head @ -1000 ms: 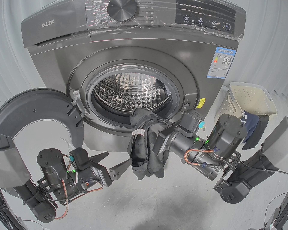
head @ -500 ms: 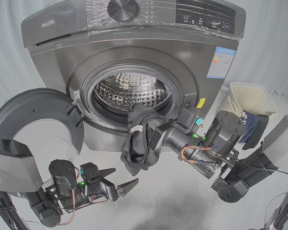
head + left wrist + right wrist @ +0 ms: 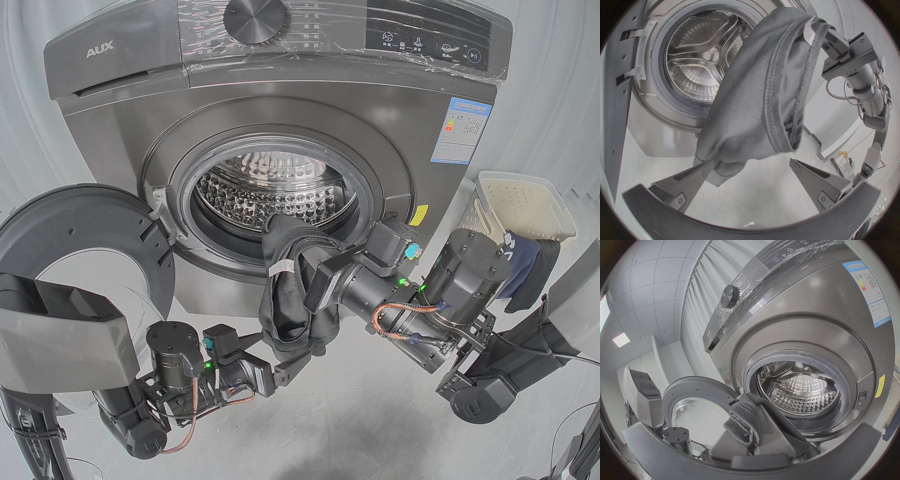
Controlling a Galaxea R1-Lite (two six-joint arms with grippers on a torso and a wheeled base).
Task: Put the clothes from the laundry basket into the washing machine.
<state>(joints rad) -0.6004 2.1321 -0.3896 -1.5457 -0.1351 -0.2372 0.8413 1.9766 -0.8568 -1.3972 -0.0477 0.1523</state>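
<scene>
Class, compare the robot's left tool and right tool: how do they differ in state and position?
The left tool is open and grips nothing; the right tool is shut on the garment. The left tool sits low, at the garment's hanging end; the right tool is higher, before the washer opening, holding the garment's top. Both face the garment.

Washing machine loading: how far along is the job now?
Done: the door stands open; the drum looks empty. In hand: the right tool grips a black garment before the opening, the open left tool under its hanging end. Left: that garment, plus dark clothes draped over the laundry basket rim.
</scene>
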